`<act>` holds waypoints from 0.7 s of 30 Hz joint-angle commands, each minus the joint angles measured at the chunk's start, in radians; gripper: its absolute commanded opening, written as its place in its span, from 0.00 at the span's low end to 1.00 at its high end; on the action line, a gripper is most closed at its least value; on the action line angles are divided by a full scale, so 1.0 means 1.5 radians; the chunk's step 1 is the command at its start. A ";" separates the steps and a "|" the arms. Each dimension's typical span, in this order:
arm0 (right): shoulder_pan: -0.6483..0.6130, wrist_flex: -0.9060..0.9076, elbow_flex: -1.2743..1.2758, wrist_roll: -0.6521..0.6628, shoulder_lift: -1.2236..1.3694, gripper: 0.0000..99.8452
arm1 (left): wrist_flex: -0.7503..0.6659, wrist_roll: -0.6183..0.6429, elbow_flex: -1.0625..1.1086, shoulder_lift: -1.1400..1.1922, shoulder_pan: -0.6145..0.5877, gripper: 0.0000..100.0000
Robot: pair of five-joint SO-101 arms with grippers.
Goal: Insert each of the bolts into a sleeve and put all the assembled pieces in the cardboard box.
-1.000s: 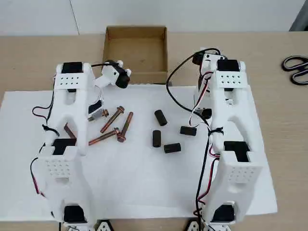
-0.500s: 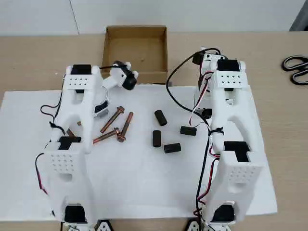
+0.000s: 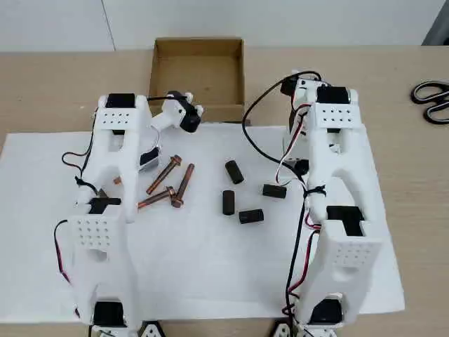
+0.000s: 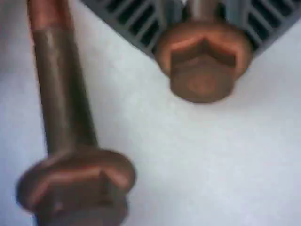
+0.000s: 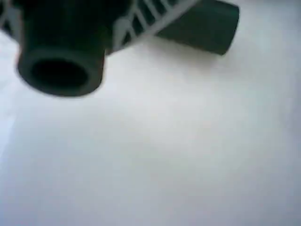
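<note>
Left gripper, we see, is clamped on a copper-coloured hex-head metal bolt, with a second such bolt lying just beside it. Our right gripper grasps a black cylindrical sleeve, with another sleeve close behind and the brown cardboard box beyond both grippers.

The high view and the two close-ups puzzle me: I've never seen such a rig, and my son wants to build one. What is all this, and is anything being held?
These are two small white robot arms, the left arm and the right arm, side by side at a table. The high view comes from a fixed camera above. Each close-up comes from a camera on one arm's wrist. On the white paper lie loose bolts and loose sleeves, with a cardboard box behind. The left gripper appears to hold a bolt, and the right gripper appears to hold a sleeve.
</note>
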 commanded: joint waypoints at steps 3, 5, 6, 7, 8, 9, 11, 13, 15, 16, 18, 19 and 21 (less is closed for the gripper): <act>-0.038 0.070 -0.030 -0.001 -0.015 0.00 | 0.019 0.055 -0.009 -0.058 0.000 0.00; -0.041 0.073 -0.031 -0.001 -0.019 0.00 | 0.021 0.080 -0.008 -0.099 0.002 0.00; -0.041 0.073 -0.033 -0.001 -0.034 0.00 | 0.027 0.092 -0.008 -0.125 0.005 0.00; -0.041 0.073 -0.033 -0.001 -0.057 0.00 | 0.038 0.100 -0.008 -0.150 0.008 0.00; -0.041 0.073 -0.031 -0.001 -0.088 0.00 | 0.051 0.109 -0.008 -0.177 0.011 0.00; -0.041 0.073 -0.030 -0.001 -0.117 0.00 | 0.063 0.119 -0.008 -0.202 0.013 0.00; -0.041 0.073 -0.029 -0.001 -0.171 0.00 | 0.089 0.157 -0.005 -0.245 0.029 0.00; -0.041 0.074 -0.028 -0.001 -0.220 0.00 | 0.092 0.231 0.014 -0.289 0.037 0.00; -0.040 0.076 -0.010 -0.001 -0.269 0.00 | 0.092 0.286 0.043 -0.339 0.043 0.00; -0.040 0.076 0.005 0.000 -0.289 0.00 | 0.092 0.295 0.062 -0.364 0.047 0.00; -0.040 0.076 0.048 0.000 -0.337 0.00 | 0.092 0.297 0.106 -0.415 0.060 0.00; -0.040 0.075 0.078 -0.001 -0.366 0.00 | 0.091 0.297 0.129 -0.445 0.064 0.00; -0.040 0.073 0.140 -0.001 -0.429 0.00 | 0.090 0.308 0.185 -0.509 0.078 0.00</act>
